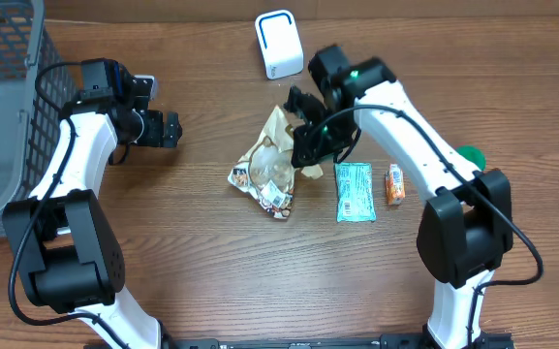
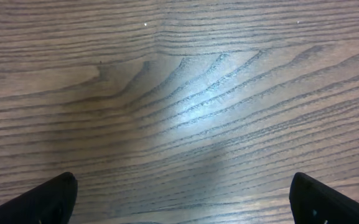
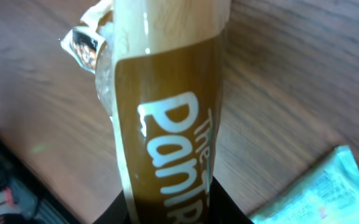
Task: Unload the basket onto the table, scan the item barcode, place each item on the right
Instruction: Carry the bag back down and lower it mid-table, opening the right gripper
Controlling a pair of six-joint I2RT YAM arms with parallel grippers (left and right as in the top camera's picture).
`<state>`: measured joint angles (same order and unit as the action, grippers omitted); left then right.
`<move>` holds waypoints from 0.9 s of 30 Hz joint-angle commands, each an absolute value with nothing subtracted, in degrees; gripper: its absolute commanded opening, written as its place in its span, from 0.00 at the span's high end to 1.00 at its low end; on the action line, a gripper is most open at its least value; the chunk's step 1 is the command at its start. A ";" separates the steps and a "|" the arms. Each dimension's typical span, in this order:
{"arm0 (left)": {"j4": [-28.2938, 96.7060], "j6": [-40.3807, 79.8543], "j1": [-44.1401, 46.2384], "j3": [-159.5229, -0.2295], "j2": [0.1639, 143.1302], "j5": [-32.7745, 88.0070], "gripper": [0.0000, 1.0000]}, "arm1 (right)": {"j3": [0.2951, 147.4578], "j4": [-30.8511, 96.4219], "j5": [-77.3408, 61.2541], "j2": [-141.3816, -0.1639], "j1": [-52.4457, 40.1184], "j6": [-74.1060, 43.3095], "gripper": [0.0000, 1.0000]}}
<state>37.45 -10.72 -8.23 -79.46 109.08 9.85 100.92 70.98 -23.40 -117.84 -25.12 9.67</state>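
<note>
A crumpled brown and tan snack bag (image 1: 271,160) is at the table's middle, and my right gripper (image 1: 308,143) is shut on its right edge. In the right wrist view the bag (image 3: 167,99) fills the centre, brown with white lettering, pinched between my black fingers (image 3: 226,208) at the bottom of the frame. A white box-shaped scanner (image 1: 279,44) stands at the back, beyond the bag. My left gripper (image 1: 168,128) hovers at the left, apart from the bag. It is open (image 2: 185,211) over bare wood, with nothing between its fingertips (image 2: 48,202).
A teal packet (image 1: 354,191) and a small orange packet (image 1: 394,184) lie right of the bag; the teal one (image 3: 316,186) shows by my right fingers. A grey wire basket (image 1: 8,116) stands at the far left. A green object (image 1: 471,155) sits behind the right arm.
</note>
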 commanded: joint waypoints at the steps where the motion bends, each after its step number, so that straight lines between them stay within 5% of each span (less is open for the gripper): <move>1: 37.43 -11.16 -7.88 -80.77 107.15 10.09 0.00 | 96.49 66.08 -24.75 -118.10 -25.19 11.00 0.96; 5: 37.43 -11.16 -7.90 -80.77 107.15 10.09 0.00 | 92.25 60.53 -24.73 -118.10 -25.19 11.00 0.96; 10: 37.43 -11.16 -7.88 -80.77 107.15 10.09 0.00 | 91.48 59.46 -24.73 -118.10 -25.19 10.98 0.80; 14: 37.43 -11.16 -7.88 -80.77 107.15 10.07 0.00 | 91.92 58.96 -24.45 -117.97 -25.19 10.92 0.50; 16: 37.43 -11.16 -7.88 -80.77 107.15 10.07 0.00 | 92.73 58.96 -24.47 -117.84 -25.19 10.48 0.26; 19: 37.43 -11.16 -7.88 -80.77 107.15 10.09 0.01 | 93.73 58.54 -24.23 -117.27 -25.19 10.20 0.11; 27: 37.43 -11.16 -7.88 -80.77 107.15 10.09 0.00 | 93.78 54.61 -17.41 -116.90 -25.78 4.03 0.14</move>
<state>37.50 -10.72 -8.23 -79.46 109.08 9.85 91.94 55.42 -19.88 -117.93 -25.21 7.33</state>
